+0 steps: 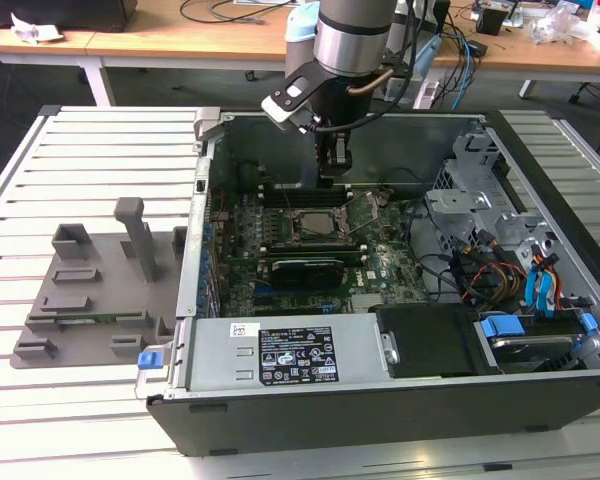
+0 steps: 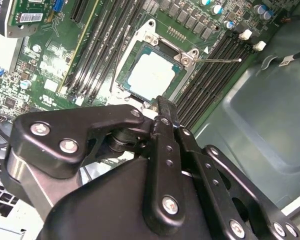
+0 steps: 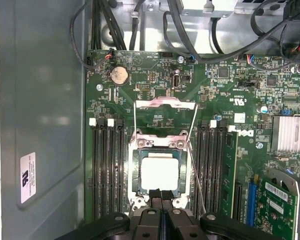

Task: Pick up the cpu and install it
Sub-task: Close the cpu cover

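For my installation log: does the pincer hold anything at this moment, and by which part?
Nothing is held. In the first wrist view the pincer is shut with nothing between its fingertips, and the cpu lies flat in the motherboard socket.

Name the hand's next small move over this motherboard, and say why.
Probably a short, sideways move toward the socket's open load plate. The cpu already lies flat in the socket. The hand, fingertips together and holding nothing, sits at the socket's edge.

Exterior view overlooks the case (image 1: 380, 415); both wrist views closely face its motherboard (image 2: 45, 65) (image 3: 155, 85).
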`<act>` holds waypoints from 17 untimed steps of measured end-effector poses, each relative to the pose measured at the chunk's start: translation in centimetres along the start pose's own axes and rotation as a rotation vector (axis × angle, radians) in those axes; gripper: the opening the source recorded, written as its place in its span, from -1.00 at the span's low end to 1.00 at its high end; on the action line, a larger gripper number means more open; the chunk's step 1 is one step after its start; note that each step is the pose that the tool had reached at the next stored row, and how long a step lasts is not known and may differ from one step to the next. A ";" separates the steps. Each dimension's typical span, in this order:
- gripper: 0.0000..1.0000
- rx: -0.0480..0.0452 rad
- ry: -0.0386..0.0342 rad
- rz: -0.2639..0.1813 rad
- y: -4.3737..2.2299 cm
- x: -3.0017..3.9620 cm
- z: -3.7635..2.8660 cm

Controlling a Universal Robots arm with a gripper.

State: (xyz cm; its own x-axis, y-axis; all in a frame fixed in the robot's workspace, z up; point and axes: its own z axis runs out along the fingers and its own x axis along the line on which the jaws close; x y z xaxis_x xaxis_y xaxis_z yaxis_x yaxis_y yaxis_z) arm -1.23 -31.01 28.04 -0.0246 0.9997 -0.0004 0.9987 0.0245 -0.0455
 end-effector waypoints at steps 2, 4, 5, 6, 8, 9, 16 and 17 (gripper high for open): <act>-0.79 0.0000 0.0002 0.000 0.16 -0.01 -0.01; -0.79 0.0000 0.0003 0.000 1.04 -0.03 -0.04; -0.79 0.0000 0.0002 0.000 1.24 -0.03 -0.06; -0.79 0.0001 0.0001 0.000 1.68 -0.04 -0.08; -0.79 0.0001 0.0002 0.000 2.88 -0.07 -0.13; -0.79 0.0000 0.0002 0.000 3.26 -0.08 -0.15; -0.79 0.0000 0.0002 0.000 5.37 -0.13 -0.25; -0.79 0.0001 0.0002 0.000 5.68 -0.14 -0.26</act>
State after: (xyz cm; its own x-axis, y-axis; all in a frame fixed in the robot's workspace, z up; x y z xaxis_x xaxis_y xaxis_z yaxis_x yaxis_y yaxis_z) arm 4.46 -31.01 28.04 -0.0245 0.9997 -0.0002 0.9987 0.0245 -0.0457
